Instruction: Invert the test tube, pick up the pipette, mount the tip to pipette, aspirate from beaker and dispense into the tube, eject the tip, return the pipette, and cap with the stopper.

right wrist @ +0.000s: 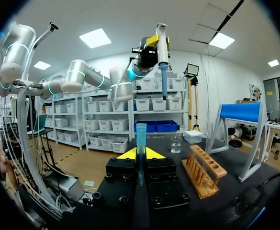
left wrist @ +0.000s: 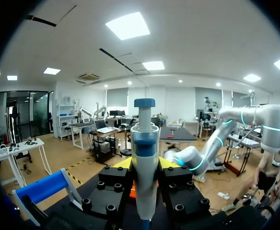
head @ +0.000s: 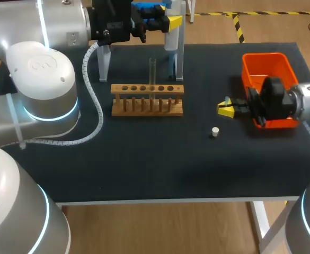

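Note:
My left gripper (head: 168, 22) is high over the table's back edge, shut on the white and blue pipette (head: 170, 38). In the left wrist view the pipette (left wrist: 144, 158) stands upright between the yellow fingertips (left wrist: 124, 163). A clear test tube (head: 152, 73) stands upright in the wooden rack (head: 147, 99). My right gripper (head: 226, 109) is low beside the orange bin (head: 268, 64), shut on a pale blue pipette tip (head: 227, 100). The tip (right wrist: 141, 143) stands upright between its fingers, with the pipette (right wrist: 162, 50) above and ahead. A white stopper (head: 214, 132) lies on the mat.
A grey pipette stand (head: 105, 62) with a blue bar stands behind the rack. A small glass beaker (right wrist: 176, 143) sits to the left of the rack (right wrist: 204, 170). The dark mat (head: 144, 159) covers the table.

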Motion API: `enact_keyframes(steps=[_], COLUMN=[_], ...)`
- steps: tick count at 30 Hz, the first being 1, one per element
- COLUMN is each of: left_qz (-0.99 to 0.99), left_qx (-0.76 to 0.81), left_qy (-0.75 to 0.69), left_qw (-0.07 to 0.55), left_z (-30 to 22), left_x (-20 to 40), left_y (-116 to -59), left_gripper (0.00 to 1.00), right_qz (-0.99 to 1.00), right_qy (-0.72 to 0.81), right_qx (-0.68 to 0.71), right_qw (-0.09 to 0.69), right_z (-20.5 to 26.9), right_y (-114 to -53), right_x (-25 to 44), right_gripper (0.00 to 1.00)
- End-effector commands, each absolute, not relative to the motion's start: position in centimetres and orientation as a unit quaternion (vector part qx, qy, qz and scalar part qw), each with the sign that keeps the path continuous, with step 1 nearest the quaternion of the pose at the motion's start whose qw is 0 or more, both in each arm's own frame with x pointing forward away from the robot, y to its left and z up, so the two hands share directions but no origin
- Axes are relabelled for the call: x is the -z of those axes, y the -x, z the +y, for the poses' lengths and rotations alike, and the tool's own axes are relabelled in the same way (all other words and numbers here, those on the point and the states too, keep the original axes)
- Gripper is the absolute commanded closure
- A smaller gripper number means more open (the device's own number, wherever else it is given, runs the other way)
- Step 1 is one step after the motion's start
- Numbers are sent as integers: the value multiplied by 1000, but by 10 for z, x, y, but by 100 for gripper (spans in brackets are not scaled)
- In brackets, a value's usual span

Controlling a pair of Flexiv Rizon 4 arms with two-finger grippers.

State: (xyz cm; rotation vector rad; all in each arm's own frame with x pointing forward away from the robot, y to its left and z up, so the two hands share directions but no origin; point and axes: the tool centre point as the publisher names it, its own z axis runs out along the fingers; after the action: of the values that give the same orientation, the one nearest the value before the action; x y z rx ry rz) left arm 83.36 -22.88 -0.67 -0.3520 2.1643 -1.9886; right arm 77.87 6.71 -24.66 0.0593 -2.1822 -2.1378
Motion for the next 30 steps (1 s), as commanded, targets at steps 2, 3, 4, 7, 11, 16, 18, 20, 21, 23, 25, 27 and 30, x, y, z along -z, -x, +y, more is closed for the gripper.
enact_keyframes(steps=[2,3,4,7,11,16,18,20,21,23,25,27,30], left_qz=[727,727,727,727,727,727,727,727,727,727,727,727,727], left_qx=[671,671,671,671,671,671,671,671,671,671,671,671,671], left_qy=[117,117,117,117,117,117,117,117,117,117,117,117,117], left_qw=[90,90,90,90,90,90,90,90,90,90,90,90,90], left_z=[-227,-227,-227,-227,-227,-227,-227,-227,-227,-227,-227,-227,-227], left_x=[7,7,7,7,7,7,7,7,7,7,7,7,7], left_y=[-834,-834,-834,-834,-834,-834,-834,-834,-834,-834,-834,-834,-834], left_gripper=[100,100,100,100,100,100,100,100,100,100,100,100,100], right_qz=[-710,-710,-709,-708,-705,-702,-702,-702,-702,-701,-701,-702,-703], right_qy=[-28,-29,-30,-33,-35,-41,-42,-45,-46,-48,-50,-52,-52], right_qx=[702,702,703,704,706,708,708,708,708,709,708,707,706], right_qw=[48,49,49,51,52,58,60,62,62,64,64,66,67], right_z=[90,93,96,105,117,135,141,147,149,154,158,160,163], right_y=[-788,-790,-791,-795,-799,-803,-804,-805,-805,-806,-806,-806,-807], right_x=[250,250,251,251,251,253,253,252,251,249,249,249,250], right_gripper=[100,100,100,100,100,100,100,100,100,100,100,100,100])
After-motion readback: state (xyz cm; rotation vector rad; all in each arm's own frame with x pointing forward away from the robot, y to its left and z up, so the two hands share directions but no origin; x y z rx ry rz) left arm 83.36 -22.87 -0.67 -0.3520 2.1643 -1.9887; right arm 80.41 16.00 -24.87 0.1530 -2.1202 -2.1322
